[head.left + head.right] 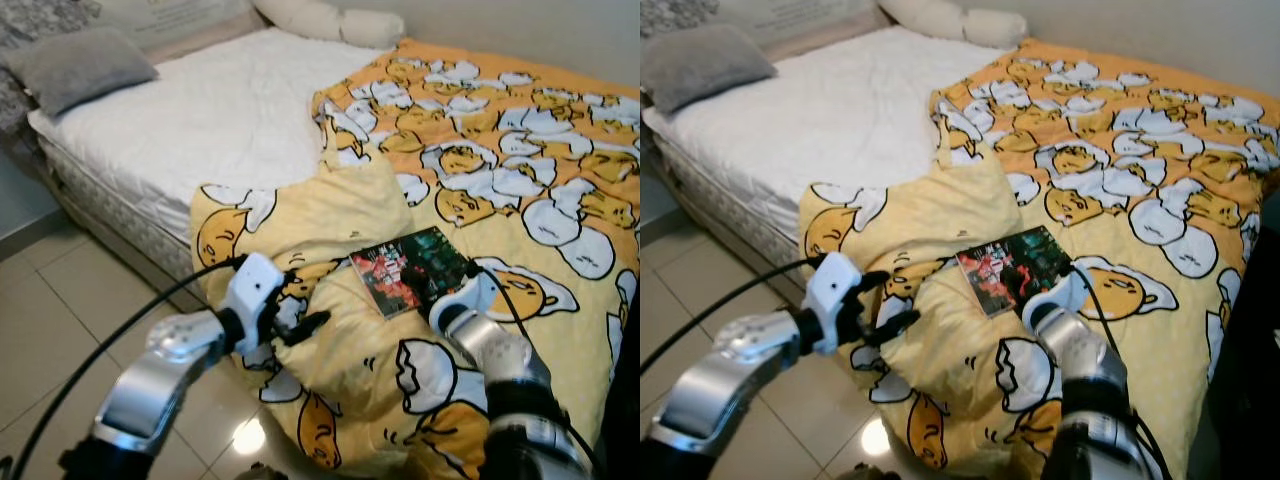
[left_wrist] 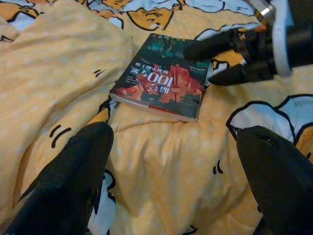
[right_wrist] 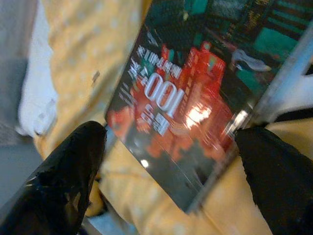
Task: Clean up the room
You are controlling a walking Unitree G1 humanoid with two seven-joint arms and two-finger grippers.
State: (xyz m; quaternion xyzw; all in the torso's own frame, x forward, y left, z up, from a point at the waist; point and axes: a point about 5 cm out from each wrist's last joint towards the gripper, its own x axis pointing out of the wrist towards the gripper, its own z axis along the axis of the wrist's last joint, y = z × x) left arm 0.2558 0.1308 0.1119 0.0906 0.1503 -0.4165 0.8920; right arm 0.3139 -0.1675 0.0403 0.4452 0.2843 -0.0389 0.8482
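Note:
A dark paperback book (image 1: 410, 268) with a red and green cover lies flat on the yellow egg-print duvet (image 1: 520, 150), near the bed's front edge. My right gripper (image 2: 208, 61) is at the book's right edge and open. One of its fingers is over the cover and the other is beside the edge. The right wrist view puts the book (image 3: 186, 112) close up between the spread fingers (image 3: 68, 176). My left gripper (image 1: 295, 300) hovers open over the rumpled duvet fold, left of the book and apart from it.
The bare white mattress sheet (image 1: 200, 120) covers the bed's left half, with a grey pillow (image 1: 80, 65) and white pillows (image 1: 330, 20) at the head. Beige tiled floor (image 1: 60, 320) lies left of the bed. A black cable (image 1: 90, 350) runs along my left arm.

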